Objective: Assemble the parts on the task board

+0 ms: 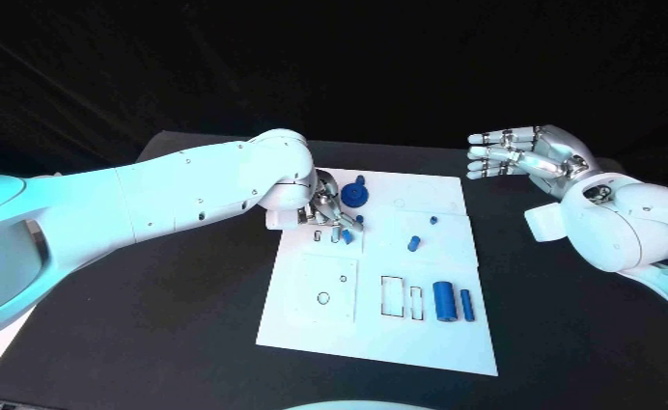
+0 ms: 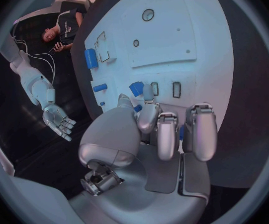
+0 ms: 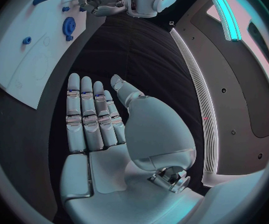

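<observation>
The left hand [image 1: 323, 207], of smooth silver metal, is held above the far left part of the task board [image 1: 320, 323], a flat matte white plate on the black table [image 1: 167, 333]. Its fingers [image 2: 166, 134] are curled down above the board, and a small blue part [image 1: 343, 232] lies at their tips; it seems pinched, but the fingers hide most of it, so the grasp cannot be told for sure. Just beside the hand stands a round blue gear-like part [image 1: 356, 196]. Near the middle lies a short blue peg [image 1: 413, 243], and toward the near right two blue cylinders [image 1: 444, 301] lie side by side. The right hand [image 1: 522, 152] hovers beyond the board's right edge, fingers straight and close together, holding nothing.
</observation>
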